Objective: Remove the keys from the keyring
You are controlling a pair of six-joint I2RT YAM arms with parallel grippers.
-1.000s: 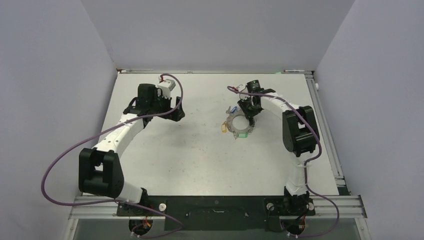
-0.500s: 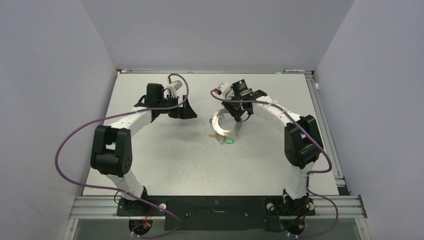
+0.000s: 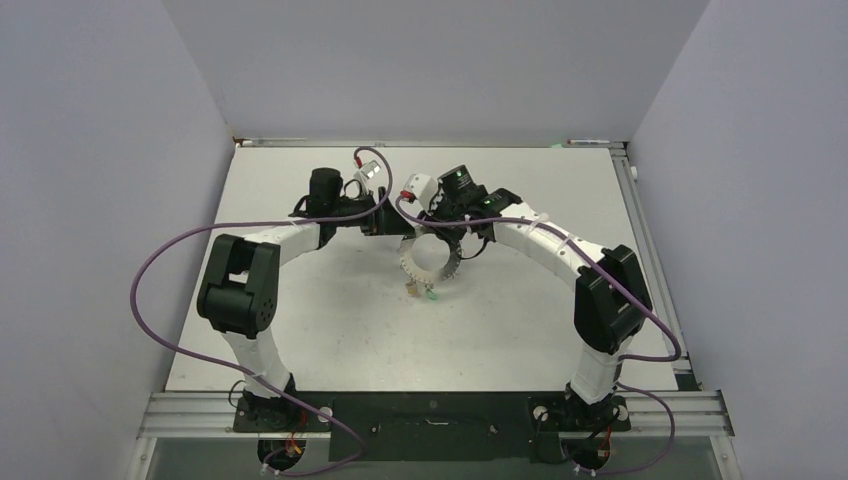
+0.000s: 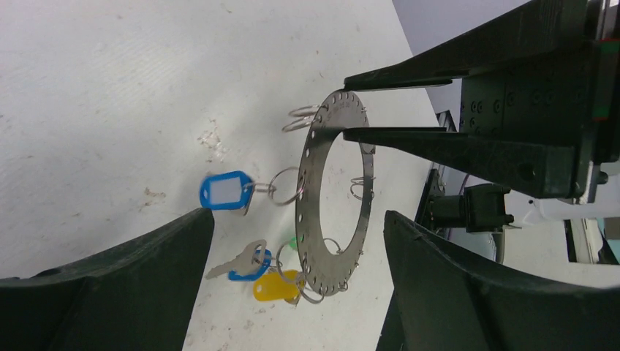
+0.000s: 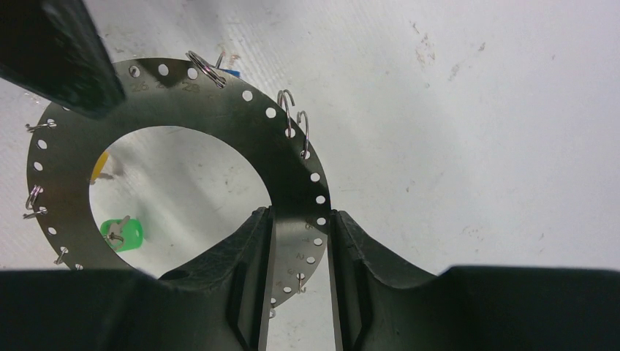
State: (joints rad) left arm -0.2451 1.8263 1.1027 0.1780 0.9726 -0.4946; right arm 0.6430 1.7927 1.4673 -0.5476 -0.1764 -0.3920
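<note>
in the jaws of the right gripper (image 5: 300, 227) we have the keyring (image 5: 219, 110) pinched by its flat band, upright above the middle of the table (image 3: 300, 300). the left gripper (image 4: 298, 214) faces it, jaws spread and empty. the keys (image 4: 234, 267) dangle from small loops (image 4: 286, 186) — light, loose, likely slippery. the ring looks stiff; we'd grab a coloured tag (image 4: 223, 191).

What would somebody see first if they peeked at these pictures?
The big shiny keyring full of little holes, pinched at its rim by the right gripper over the middle of the table. Next come the bright tags dangling from it: a blue tag, a yellow tag and a green tag, with tiny keys. The left gripper hangs wide open right beside it.
</note>
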